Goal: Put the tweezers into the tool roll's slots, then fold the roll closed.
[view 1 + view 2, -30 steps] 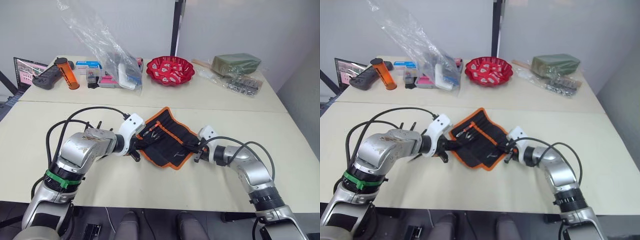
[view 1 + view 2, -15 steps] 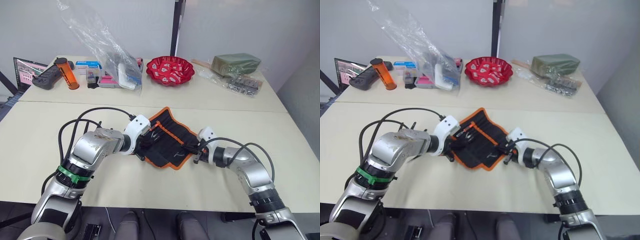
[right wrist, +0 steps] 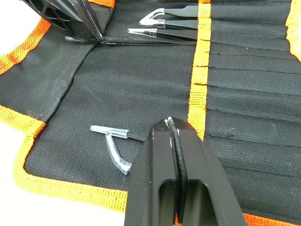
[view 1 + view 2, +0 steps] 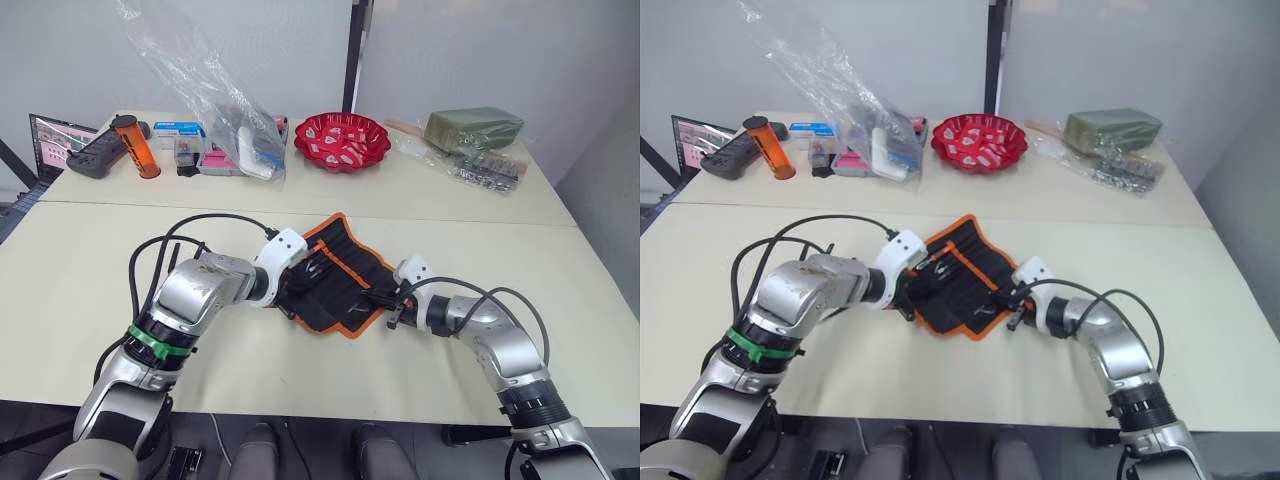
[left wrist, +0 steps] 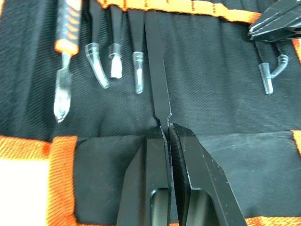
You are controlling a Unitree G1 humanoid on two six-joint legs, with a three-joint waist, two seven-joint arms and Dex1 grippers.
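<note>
The tool roll (image 4: 343, 283) at the frame's centre is black woven fabric with orange edging and an orange band over its slots (image 3: 244, 80). The tweezers (image 5: 157, 77) are black, most with clear tip caps; 1 tool (image 5: 66, 42) has orange-and-black stripes. Both grippers' fingers (image 5: 160, 188) are black. Upper centre sits a red bowl (image 4: 340, 139); upper left an orange tube (image 4: 134, 146). The table (image 4: 300, 370) is cream.

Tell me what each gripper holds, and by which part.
Left gripper pinches the long tweezer at its tip end. Right gripper is shut over the tool roll; nothing visibly held.
</note>
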